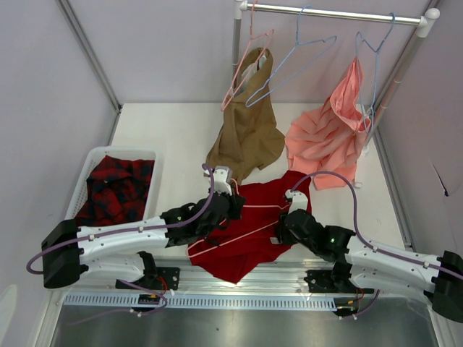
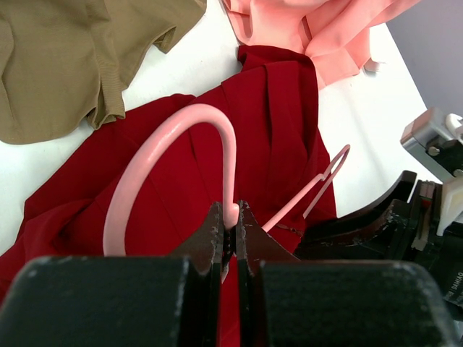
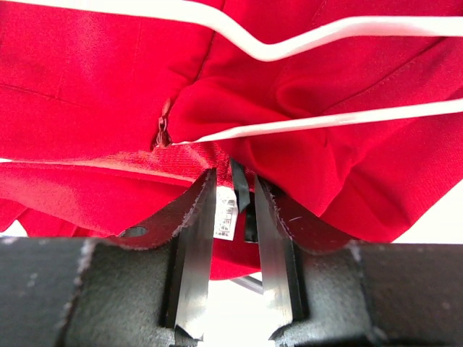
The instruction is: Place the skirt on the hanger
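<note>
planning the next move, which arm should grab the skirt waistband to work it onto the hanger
Right. The right gripper sits at the skirt waistband, jaws around its label; the left gripper is clamped on the pink hanger hook.

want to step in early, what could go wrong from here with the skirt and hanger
The left gripper pinches the hanger only at the thin neck below its hook, so the hanger could swivel or slip as cloth drags on it. The right gripper has its jaws apart around the skirt near its label, so the cloth may drop out.
</note>
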You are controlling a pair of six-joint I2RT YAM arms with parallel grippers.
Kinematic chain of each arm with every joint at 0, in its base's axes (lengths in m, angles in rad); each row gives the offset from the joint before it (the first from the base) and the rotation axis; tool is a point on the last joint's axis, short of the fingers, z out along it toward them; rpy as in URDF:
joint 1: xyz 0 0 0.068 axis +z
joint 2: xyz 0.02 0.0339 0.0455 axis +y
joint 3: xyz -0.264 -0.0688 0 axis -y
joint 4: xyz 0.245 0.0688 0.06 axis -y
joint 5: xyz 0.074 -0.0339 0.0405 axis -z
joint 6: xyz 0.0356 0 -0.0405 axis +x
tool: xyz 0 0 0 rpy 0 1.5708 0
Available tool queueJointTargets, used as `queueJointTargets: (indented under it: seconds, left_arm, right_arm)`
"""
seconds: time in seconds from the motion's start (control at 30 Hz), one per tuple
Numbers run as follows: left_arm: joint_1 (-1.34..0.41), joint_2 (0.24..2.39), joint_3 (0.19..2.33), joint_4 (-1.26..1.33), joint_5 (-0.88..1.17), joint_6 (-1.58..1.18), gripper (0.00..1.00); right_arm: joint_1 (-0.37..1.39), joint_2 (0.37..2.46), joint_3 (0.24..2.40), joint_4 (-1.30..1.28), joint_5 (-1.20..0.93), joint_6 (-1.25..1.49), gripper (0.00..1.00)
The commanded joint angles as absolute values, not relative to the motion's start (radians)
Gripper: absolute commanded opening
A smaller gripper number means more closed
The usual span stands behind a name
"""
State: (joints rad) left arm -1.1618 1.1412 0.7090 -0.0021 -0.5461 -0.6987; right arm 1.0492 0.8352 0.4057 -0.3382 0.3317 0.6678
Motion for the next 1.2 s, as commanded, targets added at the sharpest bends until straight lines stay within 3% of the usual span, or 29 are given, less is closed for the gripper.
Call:
queueJointTargets:
  seconds: [0.0, 0.23, 0.6, 1.17]
  left_arm:
    - [-1.154, 1.140, 0.749, 0.011, -0.554, -0.689, 0.00]
    - [-1.154, 1.137, 0.747, 0.011, -0.554, -0.684, 0.00]
    - [-1.154, 1.117, 0.744, 0.008, -0.546, -0.684, 0.00]
    - [-1.154, 1.037, 0.707, 0.009, -0.496, -0.641, 0.00]
  right_arm:
    - [1.046, 0.856, 0.400, -0.285, 0.327, 0.650, 0.33]
    - [1.040, 0.844, 0.396, -0.291, 0.336, 0.661, 0.27]
    - [1.015, 0.821, 0.399, -0.327, 0.337, 0.680, 0.01]
    - [0.953, 0.678, 0.410, -0.457, 0.367, 0.722, 0.00]
